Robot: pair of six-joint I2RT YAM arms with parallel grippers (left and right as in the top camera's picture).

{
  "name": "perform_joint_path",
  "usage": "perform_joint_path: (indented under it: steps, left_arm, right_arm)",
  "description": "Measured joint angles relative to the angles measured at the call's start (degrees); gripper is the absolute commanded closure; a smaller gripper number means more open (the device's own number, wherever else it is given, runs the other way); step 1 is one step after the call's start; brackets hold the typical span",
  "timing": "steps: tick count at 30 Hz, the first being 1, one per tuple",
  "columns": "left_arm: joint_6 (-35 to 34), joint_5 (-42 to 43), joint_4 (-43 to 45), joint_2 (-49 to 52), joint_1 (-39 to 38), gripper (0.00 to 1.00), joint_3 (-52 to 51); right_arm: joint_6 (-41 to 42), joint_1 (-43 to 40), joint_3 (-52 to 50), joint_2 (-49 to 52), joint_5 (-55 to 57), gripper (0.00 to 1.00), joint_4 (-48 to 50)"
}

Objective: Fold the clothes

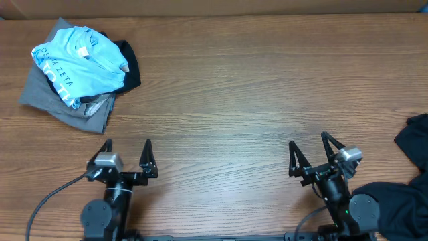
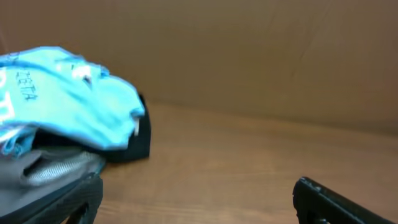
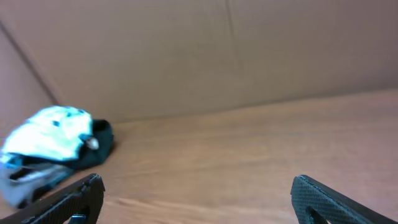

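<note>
A pile of clothes lies at the table's far left: a light blue lettered tee (image 1: 80,61) on top, a grey garment (image 1: 60,100) under it, and a black piece (image 1: 130,67) at its right side. The pile also shows in the left wrist view (image 2: 68,109) and the right wrist view (image 3: 53,134). A black garment (image 1: 414,144) lies at the right edge and drapes down by the right arm's base (image 1: 401,207). My left gripper (image 1: 127,148) is open and empty near the front edge. My right gripper (image 1: 309,148) is open and empty, left of the black garment.
The wooden table (image 1: 234,100) spans the view. A brown cardboard wall (image 3: 217,56) stands behind the table's far edge. A cable (image 1: 47,201) runs from the left arm toward the front left.
</note>
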Motion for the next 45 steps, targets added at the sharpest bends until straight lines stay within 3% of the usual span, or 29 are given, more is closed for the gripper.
perform_joint_path:
  steps: [4,9,16,21,26,33,39,43,45]
  left_arm:
    - [-0.6,-0.2,-8.5,7.0,0.0,0.0,10.8]
    - [-1.0,-0.3,-17.7,22.4,0.0,0.0,26.2]
    - [-1.0,-0.3,-37.4,49.3,0.0,0.0,51.8]
    - [-1.0,-0.3,-47.3,63.2,0.0,0.0,63.3]
    - [-1.0,0.5,-51.2,70.6,0.0,0.0,65.9]
    - [-1.0,1.4,-53.3,73.9,0.0,0.0,65.9]
    - [-0.8,2.1,-53.8,73.8,0.0,0.0,66.0]
    - [-0.7,3.1,-53.7,73.8,0.0,0.0,66.0]
    - [-0.7,3.4,-53.5,73.8,0.0,0.0,66.1]
  right_arm:
    - [0.6,0.0,7.0,2.1,-1.4,0.0,-6.9]
    - [0.9,0.0,16.7,11.6,-2.0,0.0,-17.4]
    - [1.0,0.0,36.4,34.8,-2.0,0.0,-33.5]
    - [1.0,0.0,54.7,53.3,-2.0,0.0,-48.3]
    - [1.0,0.0,64.9,68.0,-1.9,0.0,-51.8]
    - [4.5,-1.6,65.5,79.0,0.5,0.0,-52.2]
    - [13.4,-13.2,65.5,79.9,9.0,0.01,-46.6]
    - [16.7,-23.7,65.5,80.0,12.1,0.11,-42.4]
    - [17.6,-27.2,65.6,80.6,12.6,0.12,-40.4]
